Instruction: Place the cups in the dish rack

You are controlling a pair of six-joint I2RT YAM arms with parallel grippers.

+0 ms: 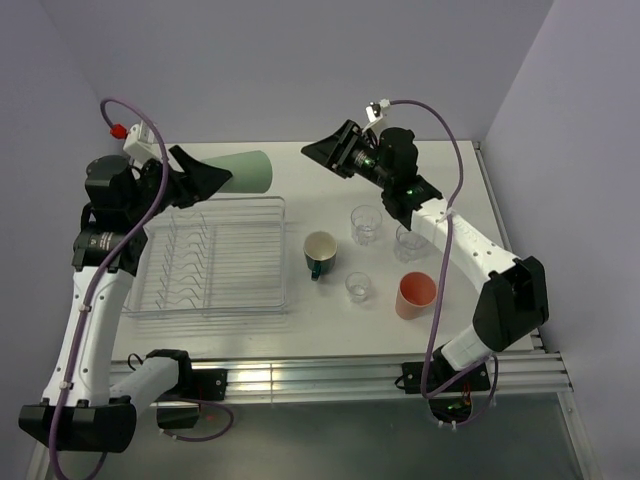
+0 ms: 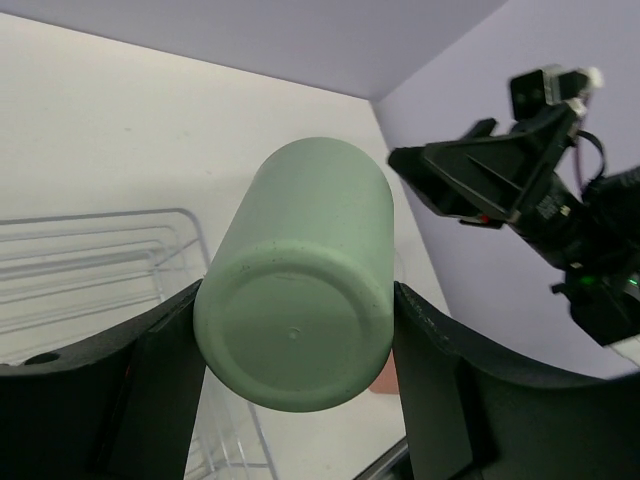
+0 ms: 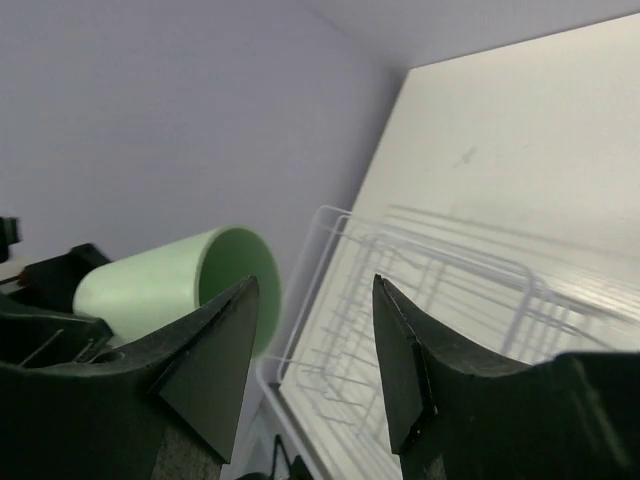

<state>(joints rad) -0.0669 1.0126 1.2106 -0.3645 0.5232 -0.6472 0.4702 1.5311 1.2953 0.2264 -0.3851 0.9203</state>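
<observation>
Top external view alone takes in the whole table [image 1: 330, 180]. One dish rack [image 1: 215, 255] sits on its left half, close to the left edge. Five cups stand upright on the right half, between the rack and the right edge. They are one dark teal mug [image 1: 320, 252] just beside the rack, one salmon-pink tumbler [image 1: 415, 295] toward the near edge, and three clear glasses [image 1: 366, 222]. One of the glasses is partly hidden behind the right arm.

The sixth cup, a pale green tumbler [image 1: 245, 172], is off the table. The left claw [image 1: 215, 178] holds it on its side above the rack's far edge, toward the far-left corner, with its mouth pointing right. The right claw [image 1: 325, 152] hangs over the far middle of the table, facing the tumbler and apart from it.

Left wrist view adds the grip. The tumbler's closed base faces the camera, and a black finger [image 2: 150, 390] presses on each side of it, so the claw is clamped on the tumbler.

Right wrist view shows the tumbler's open mouth and pale green inside. It also shows the right claw's own fingers [image 3: 215, 370] spread apart with nothing between them, and the rack's prongs below.
</observation>
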